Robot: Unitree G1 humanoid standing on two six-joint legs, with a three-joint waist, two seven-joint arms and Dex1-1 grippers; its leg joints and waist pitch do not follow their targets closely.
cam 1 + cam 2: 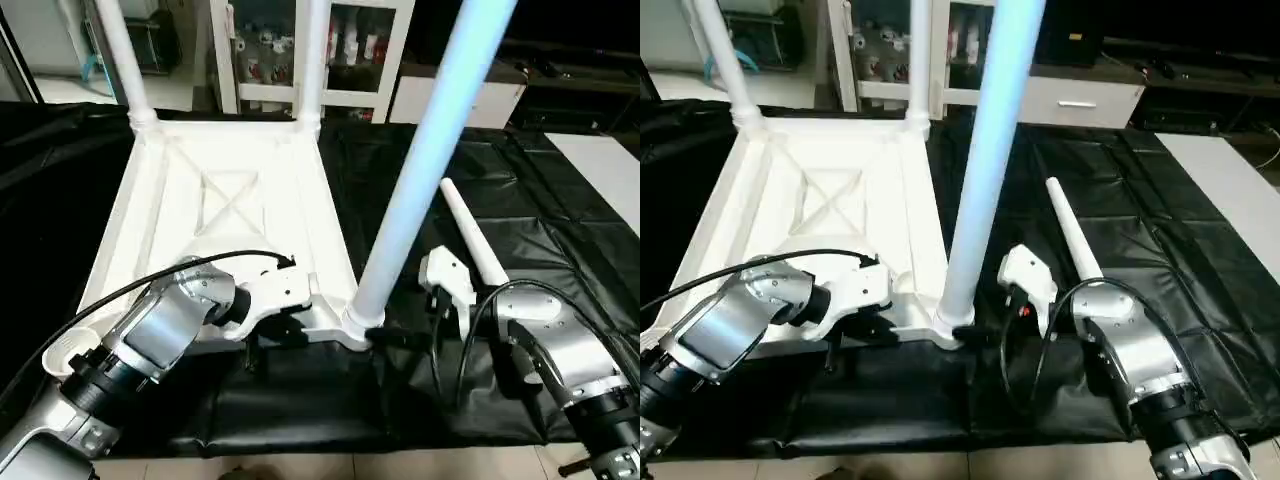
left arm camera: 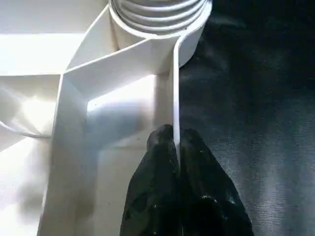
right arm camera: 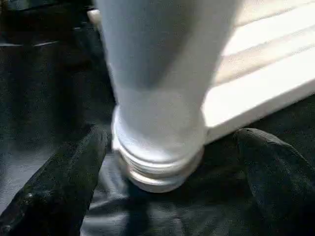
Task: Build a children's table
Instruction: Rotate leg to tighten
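Note:
The children's table lies upside down on the black cover, its white tabletop [image 1: 230, 200] showing the ribbed X-braced underside. Two legs [image 1: 125, 60] [image 1: 312, 60] stand in the far corner sockets. A third leg [image 1: 420, 170] stands in the near right socket [image 2: 157, 19]. The near left socket [image 1: 70, 350] is empty. A loose leg [image 1: 472, 240] lies on the cover to the right. My left gripper [image 2: 177, 147] is shut on the tabletop's thin near rim, beside the near right socket. My right gripper [image 3: 170, 135] is open, one finger on each side of the third leg's base, with gaps showing.
The black-covered worktable [image 1: 520, 200] ends just in front of my forearms, with floor below. A white cabinet with glass doors [image 1: 270, 50] stands behind the table. A pale panel [image 1: 600, 160] lies at the far right.

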